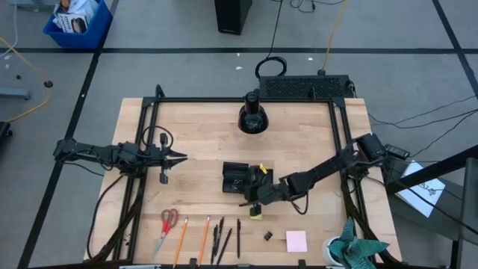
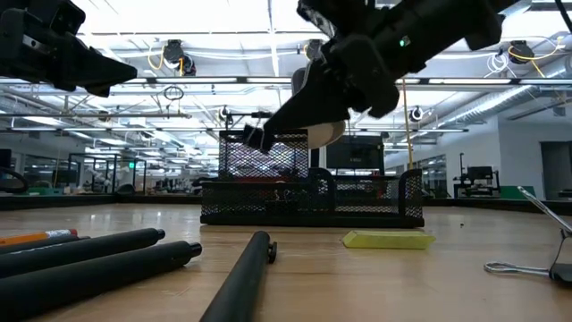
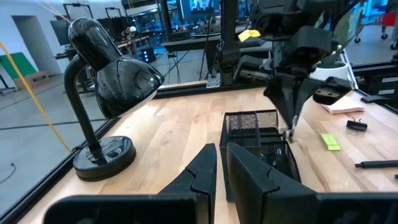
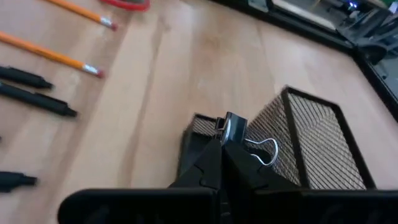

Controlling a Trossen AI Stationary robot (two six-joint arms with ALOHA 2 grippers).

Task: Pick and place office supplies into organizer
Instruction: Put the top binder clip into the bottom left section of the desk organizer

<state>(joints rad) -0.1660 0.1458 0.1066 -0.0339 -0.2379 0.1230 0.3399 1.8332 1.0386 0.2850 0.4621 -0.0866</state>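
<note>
The black mesh organizer (image 1: pixel 237 178) stands mid-table. My right gripper (image 4: pixel 225 142) hovers over its near end (image 2: pixel 259 139), shut on a small black binder clip (image 4: pixel 231 127). My left gripper (image 1: pixel 179 157) waits slightly open, to the organizer's left. Along the near edge lie red-handled scissors (image 1: pixel 169 223), two orange pencils (image 1: pixel 181 239), several dark pens (image 1: pixel 222 237), another binder clip (image 1: pixel 268 236) and a pink sticky-note pad (image 1: pixel 296 240). A small yellow piece (image 1: pixel 256 214) lies just near of the organizer. My right gripper pinches the binder clip's black body (image 4: pixel 229 124) between its two fingertips, coming from above and slanting down from the table's right. The silver wire handles (image 4: pixel 264 151) stick out sideways. The clip is lifted clear, above the organizer's mesh wall (image 4: pixel 292 134).
A black desk lamp (image 1: pixel 252 116) stands on the far side of the table, behind the organizer. A teal-green cloth (image 1: pixel 358 246) sits at the near right corner. Black frame rails (image 1: pixel 146 131) run along both sides. Bare wood lies between the left gripper and the organizer.
</note>
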